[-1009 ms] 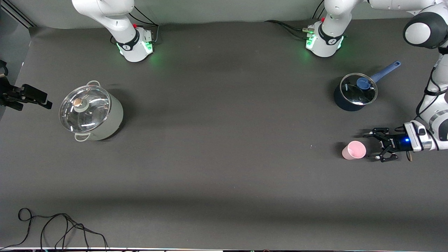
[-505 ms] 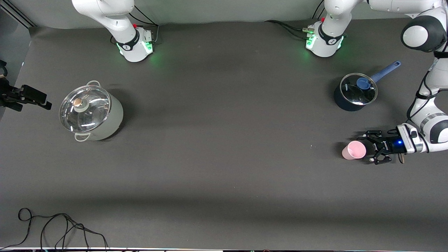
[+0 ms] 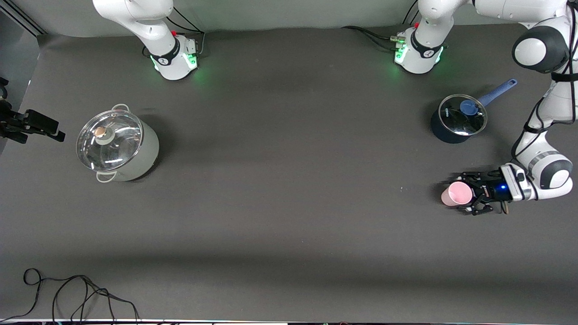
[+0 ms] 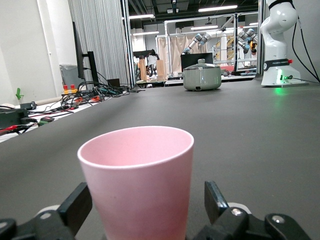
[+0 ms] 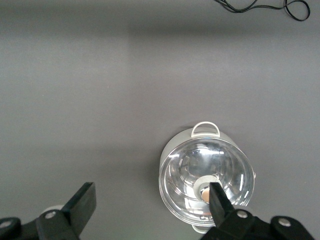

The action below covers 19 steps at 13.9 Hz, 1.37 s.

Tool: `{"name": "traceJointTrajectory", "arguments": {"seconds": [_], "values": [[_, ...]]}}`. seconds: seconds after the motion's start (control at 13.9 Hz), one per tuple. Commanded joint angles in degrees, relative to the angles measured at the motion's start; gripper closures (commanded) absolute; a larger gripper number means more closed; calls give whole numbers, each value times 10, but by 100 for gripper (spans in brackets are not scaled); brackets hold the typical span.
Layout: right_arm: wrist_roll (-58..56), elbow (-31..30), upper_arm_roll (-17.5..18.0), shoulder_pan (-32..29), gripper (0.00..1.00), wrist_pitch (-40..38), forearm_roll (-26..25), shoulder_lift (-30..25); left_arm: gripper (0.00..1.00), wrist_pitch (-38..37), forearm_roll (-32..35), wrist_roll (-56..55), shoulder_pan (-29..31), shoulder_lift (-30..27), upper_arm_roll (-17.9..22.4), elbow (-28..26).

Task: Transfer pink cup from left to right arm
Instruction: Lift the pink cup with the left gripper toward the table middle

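The left hand lies low over the surface at the left arm's end, its two fingers spread wide with one on each side of the pink cup. In the left wrist view the cup stands upright, mouth up, between the finger pads with a narrow gap showing on either side, so the fingers bracket it without pinching it. The cup rests on the surface. Just outward from this hand, farther from the front camera, stands a dark blue saucepan with a glass lid and a blue handle pointing toward the left arm's end of the surface.

The right hand hangs at the edge of the right arm's end of the surface, well apart from the cup, and its arm waits there. Its fingers are spread apart and hold nothing. Below it, in the right wrist view, stands a pale grey stockpot with a glass lid and loop handles; in the front view this pot sits on the surface just beside the hand. A loose black cable lies on the surface well nearer to the front camera than that hand.
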Motion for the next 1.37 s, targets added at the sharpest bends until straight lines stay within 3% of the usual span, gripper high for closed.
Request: {"name": "traceJointTrajectory", "arguments": {"seconds": [0.0,0.22,0.29,0.43,0.58,0.65,1.01,1.3], "values": [[6,15,1,0,0,-5,1,3,0,2,-11,12,-8,12,2,15],[71,16,1,2,0,-6,2,0,1,2,-11,11,-13,13,2,15],[124,18,1,4,0,-6,2,0,7,1,-11,11,-18,14,1,16],[228,20,1,6,0,-6,1,-3,34,2,-18,11,-24,15,1,16],[296,21,1,6,0,-7,1,-7,87,2,-21,11,-29,14,1,18],[337,21,1,7,0,-8,1,-8,97,1,-21,8,-32,14,-2,19],[547,38,6,7,0,-37,1,-7,98,55,-74,-30,-72,11,-69,21],[620,43,6,7,0,-52,2,-8,98,202,-106,-80,-98,9,-174,29]]}}
